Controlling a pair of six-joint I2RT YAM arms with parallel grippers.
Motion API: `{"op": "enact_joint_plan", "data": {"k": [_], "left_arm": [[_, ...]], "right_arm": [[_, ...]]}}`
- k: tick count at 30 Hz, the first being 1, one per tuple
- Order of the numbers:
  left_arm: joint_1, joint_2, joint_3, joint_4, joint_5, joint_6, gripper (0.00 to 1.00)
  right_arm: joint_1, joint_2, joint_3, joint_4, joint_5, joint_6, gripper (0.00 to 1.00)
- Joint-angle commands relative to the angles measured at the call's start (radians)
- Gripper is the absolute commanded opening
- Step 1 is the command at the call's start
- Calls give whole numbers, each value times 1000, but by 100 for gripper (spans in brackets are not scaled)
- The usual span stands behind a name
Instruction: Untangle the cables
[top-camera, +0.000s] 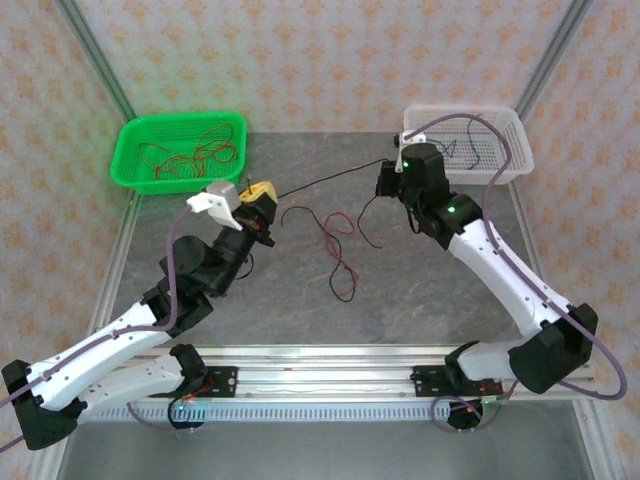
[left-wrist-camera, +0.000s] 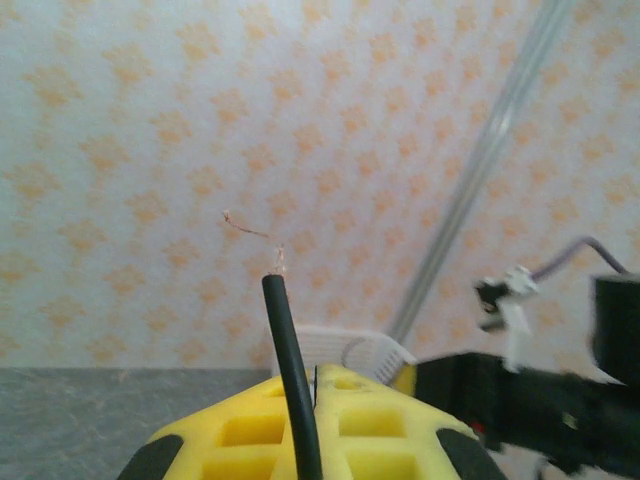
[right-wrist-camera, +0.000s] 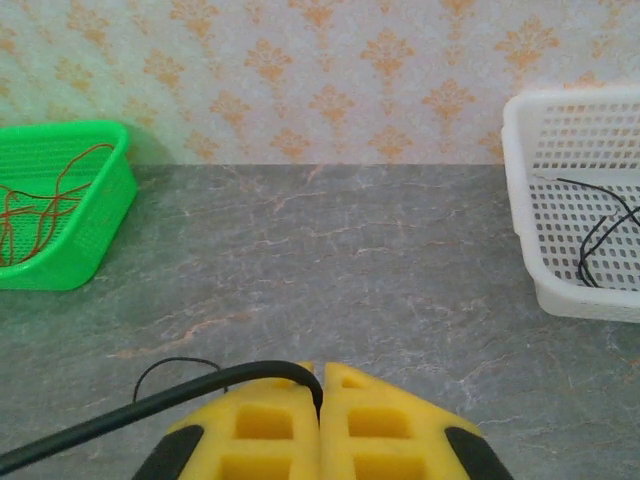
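Top view: the white basket (top-camera: 510, 150) sits at the far right of the table (top-camera: 300, 310). The right tool (top-camera: 386, 180) hangs just off the basket's left end. The left tool (top-camera: 262, 195) is well to the basket's left, close to the green basket (top-camera: 130, 160). A black cable (top-camera: 330, 180) runs almost straight between the two tools, its long axis running left to right toward the white basket. The loose cables (top-camera: 340, 245), red and black loops, lie on the table nearer the arms than that line and well apart from the white basket. I cannot tell whether the held strand is free of them.

Left wrist view: the left tool (left-wrist-camera: 315, 385) is pressed together on the black cable (left-wrist-camera: 290, 370). The cable's bare, frayed tip sticks up past the yellow pads, and the white basket (left-wrist-camera: 345, 350) lies beyond it.

Right wrist view: the right tool (right-wrist-camera: 322, 385) is likewise pressed together, pinching the black cable (right-wrist-camera: 150, 405). The cable leaves the pads away from the white basket (right-wrist-camera: 520, 200), which stands ahead and to the right with a black strand already inside. The right arm is the nearer one to that basket, so the drop-off probably falls to it once the left end is let go.
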Motion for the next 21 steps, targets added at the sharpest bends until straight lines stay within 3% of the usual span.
{"op": "enact_joint_plan", "data": {"k": [1,5,10,12,21], "left_arm": [[-7,-43,-34,185,-182,57,0],[-6,-14,-20,207,-197,88,2],[-6,24,-6,200,-162,73,45],[-6,25,-14,202,-158,61,57],[-5,-15,-43,97,-184,10,63]], "right_arm": [[-18,-56,-29,-14,56,36,0],[-18,-77,-54,0,17,54,0],[-24,-65,-15,16,10,53,0],[-32,-53,20,16,16,45,0],[-164,74,250,-17,59,-50,0]]}}
